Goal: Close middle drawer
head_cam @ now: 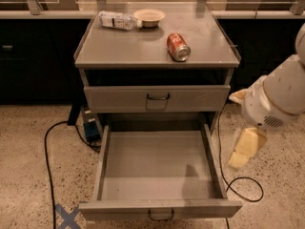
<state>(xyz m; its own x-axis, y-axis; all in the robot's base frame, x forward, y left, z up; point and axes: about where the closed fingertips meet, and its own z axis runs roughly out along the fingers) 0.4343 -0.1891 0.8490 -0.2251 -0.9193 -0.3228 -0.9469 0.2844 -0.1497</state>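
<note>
Camera view: middle drawer [159,168] stands fully out below the table's [143,46] front edge, awaiting a push; gripper [245,149] hangs off the front-right corner, apart from it; released.

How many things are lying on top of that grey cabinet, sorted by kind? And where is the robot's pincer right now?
Plastic bottle, on its side: 1
Bowl: 1
Red soda can, on its side: 1
Total: 3
The pincer hangs to the right of the open middle drawer, outside it.
</note>
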